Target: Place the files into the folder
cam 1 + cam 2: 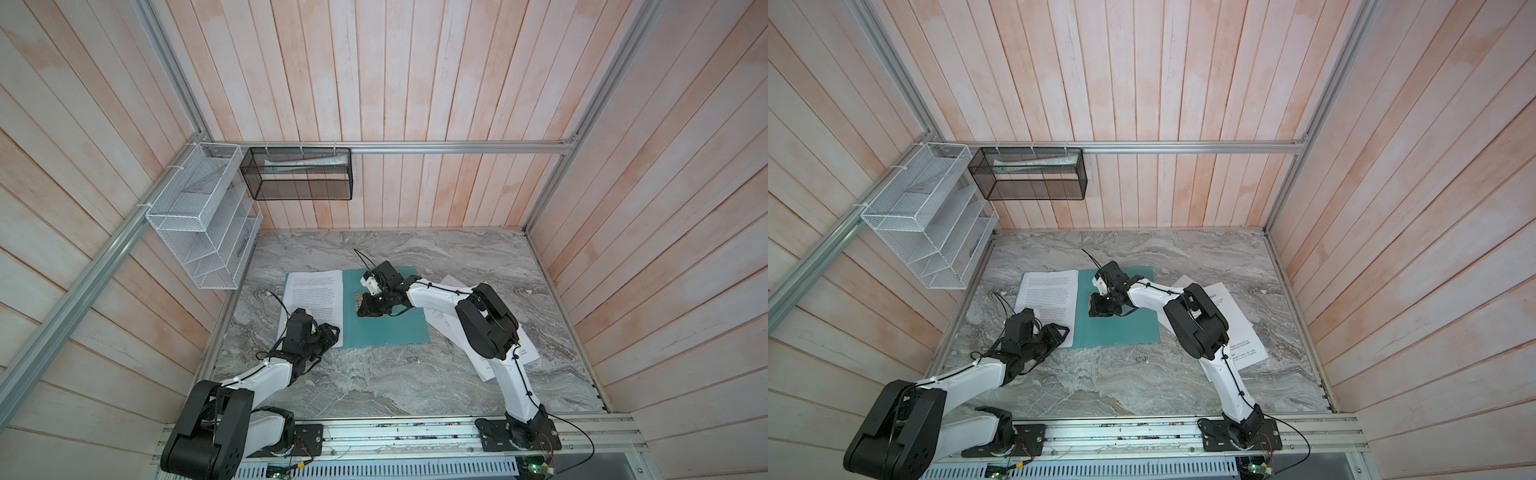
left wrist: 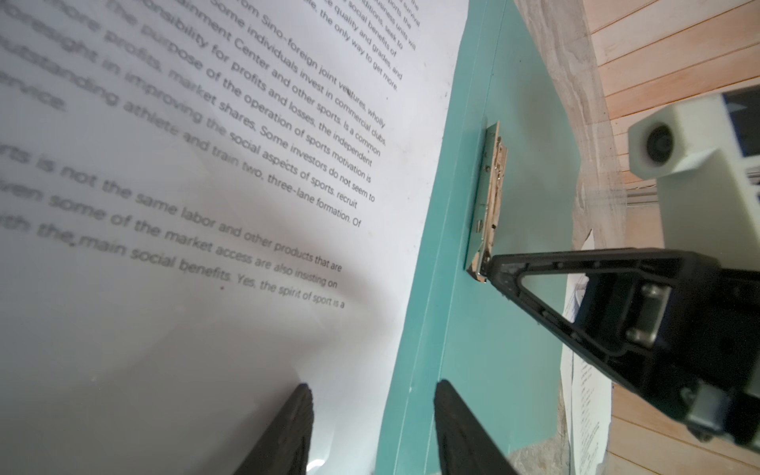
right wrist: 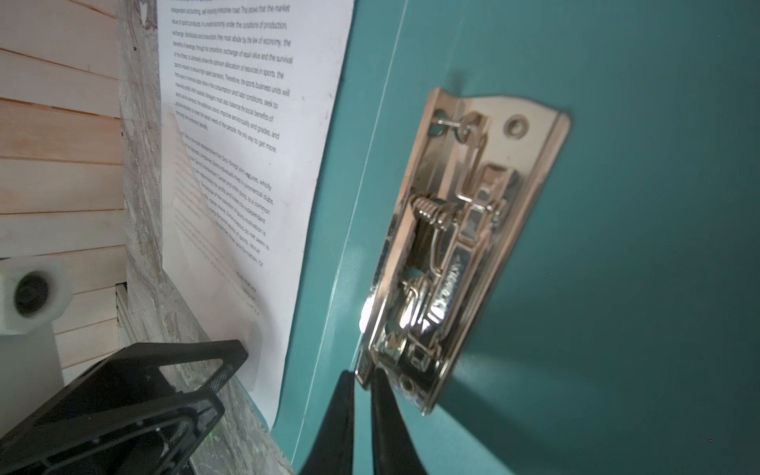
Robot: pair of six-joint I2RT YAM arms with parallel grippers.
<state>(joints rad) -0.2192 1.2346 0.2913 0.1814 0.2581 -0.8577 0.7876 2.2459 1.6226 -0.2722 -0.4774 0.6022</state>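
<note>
Low at folder's (image 3: 617,246) clip (image 3: 464,246), right claw (image 3: 364,372).

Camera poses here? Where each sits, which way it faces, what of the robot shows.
Top views: stereo head high over the base rail, looking down on the marble table; left arm and right arm show whole.
Left wrist: on the left arm, facing a printed sheet and the teal folder; its open left gripper shows, plus the right gripper.
Right wrist: on the right arm, facing the folder's metal clip, which its fingers pinch.
Shared: both wrist views show clip, sheet, folder.
</note>
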